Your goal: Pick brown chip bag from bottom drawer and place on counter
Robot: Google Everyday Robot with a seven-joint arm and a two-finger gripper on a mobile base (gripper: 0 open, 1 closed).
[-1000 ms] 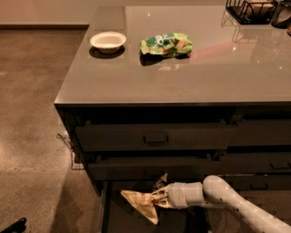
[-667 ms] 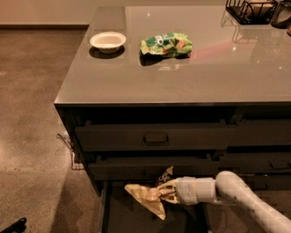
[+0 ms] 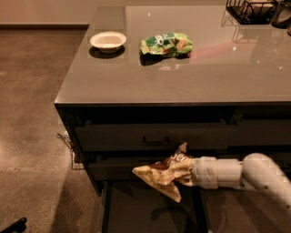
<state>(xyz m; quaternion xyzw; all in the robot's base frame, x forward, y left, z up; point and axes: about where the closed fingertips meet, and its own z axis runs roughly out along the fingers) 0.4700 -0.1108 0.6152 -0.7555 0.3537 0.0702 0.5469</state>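
Observation:
The brown chip bag [image 3: 163, 173], crumpled tan and brown foil with white lettering, hangs in the air in front of the middle drawer, above the open bottom drawer [image 3: 150, 210]. My gripper [image 3: 185, 172] reaches in from the right on a white arm and is shut on the bag's right end; the bag hides its fingertips. The glossy grey counter [image 3: 182, 77] lies above the drawers, well higher than the bag.
On the counter sit a white bowl [image 3: 107, 41] at the back left, a green chip bag [image 3: 166, 44] beside it, and a black wire rack [image 3: 254, 10] at the back right. Two handled drawers [image 3: 154, 136] are closed. Brown floor lies to the left.
The gripper has lifted the brown chip bag up and to the right, out of the bottom drawer to the height of the middle drawer.

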